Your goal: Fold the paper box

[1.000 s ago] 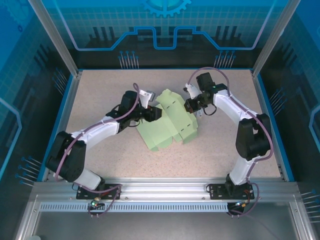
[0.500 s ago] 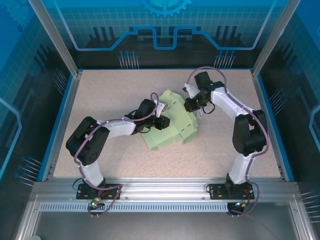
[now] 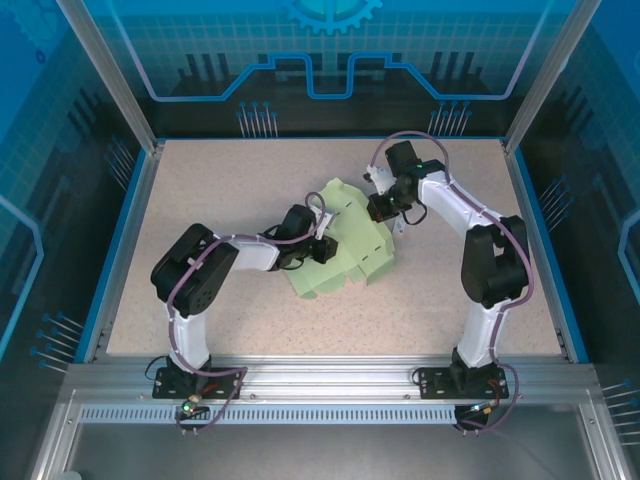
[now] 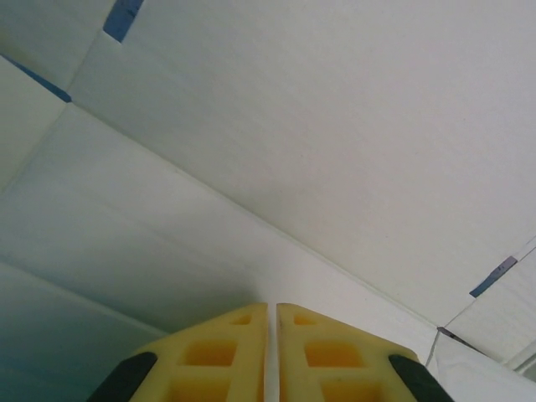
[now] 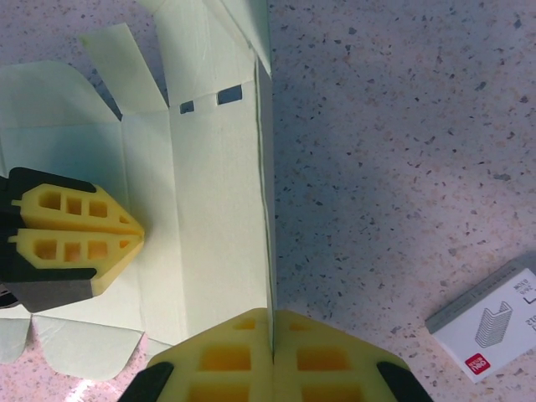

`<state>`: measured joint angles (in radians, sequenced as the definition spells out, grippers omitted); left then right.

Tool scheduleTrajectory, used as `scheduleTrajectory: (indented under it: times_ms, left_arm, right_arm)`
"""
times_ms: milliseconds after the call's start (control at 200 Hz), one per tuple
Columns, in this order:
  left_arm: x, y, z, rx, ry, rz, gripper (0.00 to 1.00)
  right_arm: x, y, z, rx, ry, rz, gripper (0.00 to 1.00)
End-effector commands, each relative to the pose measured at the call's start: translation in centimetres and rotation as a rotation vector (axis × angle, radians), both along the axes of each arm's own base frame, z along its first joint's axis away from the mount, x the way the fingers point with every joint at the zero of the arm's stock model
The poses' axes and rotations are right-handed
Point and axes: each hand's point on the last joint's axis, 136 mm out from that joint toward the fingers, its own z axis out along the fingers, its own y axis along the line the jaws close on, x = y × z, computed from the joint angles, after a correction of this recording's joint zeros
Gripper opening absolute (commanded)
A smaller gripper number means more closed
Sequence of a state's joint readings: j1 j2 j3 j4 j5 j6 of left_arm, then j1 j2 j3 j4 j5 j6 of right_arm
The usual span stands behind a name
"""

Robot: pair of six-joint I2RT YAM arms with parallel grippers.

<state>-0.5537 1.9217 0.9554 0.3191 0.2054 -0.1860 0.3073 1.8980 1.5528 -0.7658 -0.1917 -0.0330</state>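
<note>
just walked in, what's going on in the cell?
Both arms are on the paper box, which lies partly folded mid-table. The right pincer is shut on the edge of a raised side wall. The left pincer is shut too, tips against the flat panel beside that wall; I can't tell if it pinches any paper. End flaps lie loose.

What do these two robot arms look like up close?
The left arm and right arm have white shells, black joints and purple cables looping alongside. Their jaws are yellow plastic blocks with square cut-outs, black at the sides.
</note>
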Motion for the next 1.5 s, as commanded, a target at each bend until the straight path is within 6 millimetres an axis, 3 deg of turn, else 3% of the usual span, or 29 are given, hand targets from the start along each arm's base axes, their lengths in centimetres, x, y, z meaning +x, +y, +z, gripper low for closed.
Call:
scheduleTrajectory:
  times_ms: [0,600,1236,1366,1496]
  left_arm:
    - [-0.1,-0.3,-1.0,-0.020,-0.002,0.004,0.11]
    - [-0.6,-0.4,-2.0,-0.060,0.010,0.009,0.09]
    - [-0.8,-0.3,-2.5,-0.106,0.002,0.038,0.08]
    - [-0.9,-0.1,-2.6,-0.109,0.001,0.046,0.08]
    - [-0.8,0.1,-2.3,-0.111,-0.011,0.059,0.09]
  right_arm:
    - [-0.1,0.6,0.1,-0.028,0.008,0.009,0.03]
    - [-0.5,3.6,2.0,-0.050,-0.012,0.004,0.04]
    - [-2.5,8.9,0.5,-0.085,-0.015,0.005,0.04]
    - [-2.5,9.2,0.4,-0.093,-0.028,-0.001,0.04]
    - [-1.7,8.2,0.8,-0.135,-0.071,-0.021,0.03]
